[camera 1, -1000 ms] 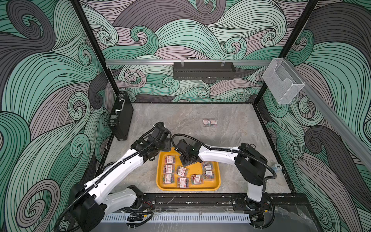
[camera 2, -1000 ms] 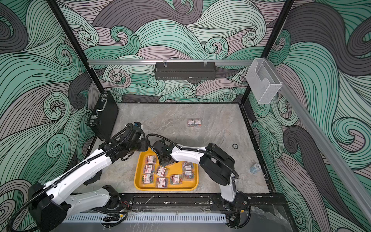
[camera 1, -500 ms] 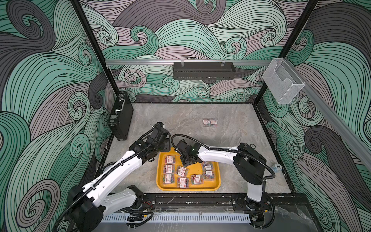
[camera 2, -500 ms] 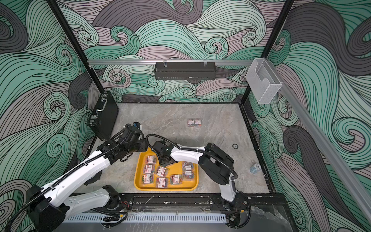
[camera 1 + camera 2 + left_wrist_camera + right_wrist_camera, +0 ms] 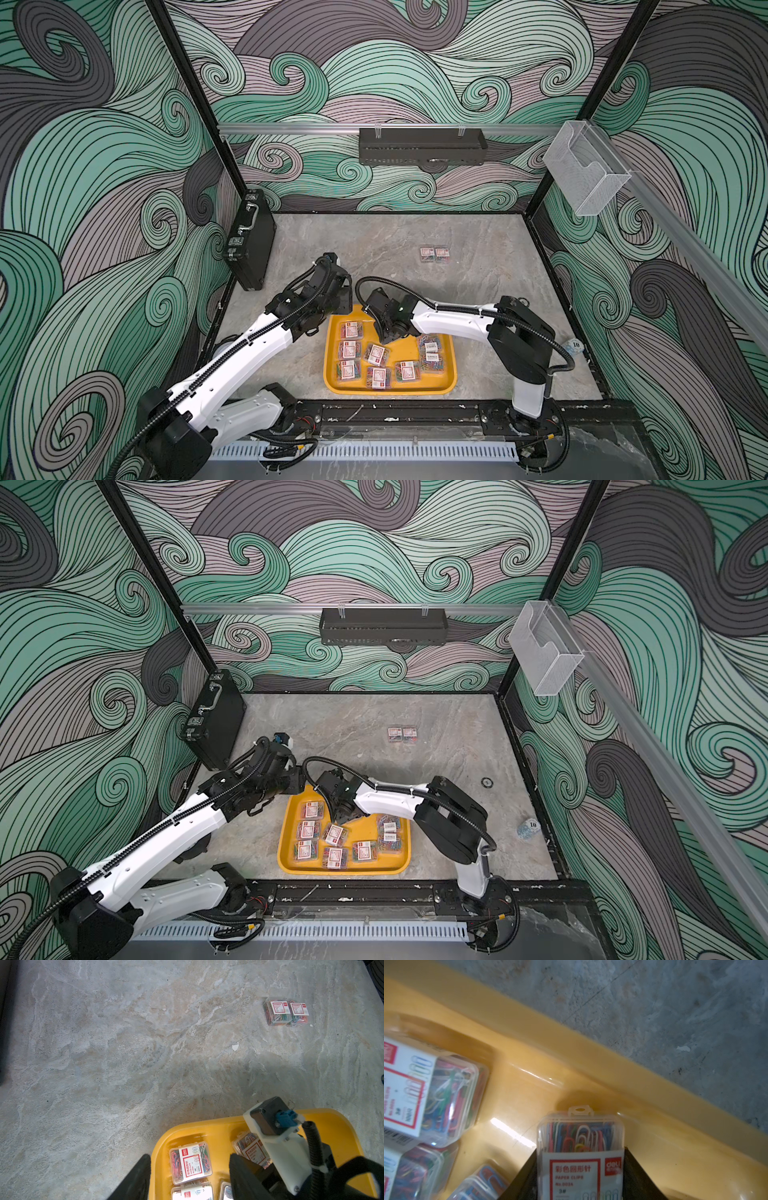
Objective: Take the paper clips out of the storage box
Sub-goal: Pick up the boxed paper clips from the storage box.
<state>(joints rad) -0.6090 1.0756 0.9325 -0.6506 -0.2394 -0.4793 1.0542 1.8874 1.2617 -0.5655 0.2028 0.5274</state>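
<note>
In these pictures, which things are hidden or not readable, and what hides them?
- Box in the right gripper: cut off by the picture's edge in the right wrist view; hidden under the right arm in both top views.
- Left gripper: fingers cut off by the edge, left wrist view.
- Round token: too small to identify in a top view.

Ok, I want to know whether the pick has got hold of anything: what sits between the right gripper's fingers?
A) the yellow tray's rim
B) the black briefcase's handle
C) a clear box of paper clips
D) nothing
C: in the right wrist view a clear box of paper clips sits between the right gripper's black fingers, which lie against its two sides, over the yellow tray.
</note>
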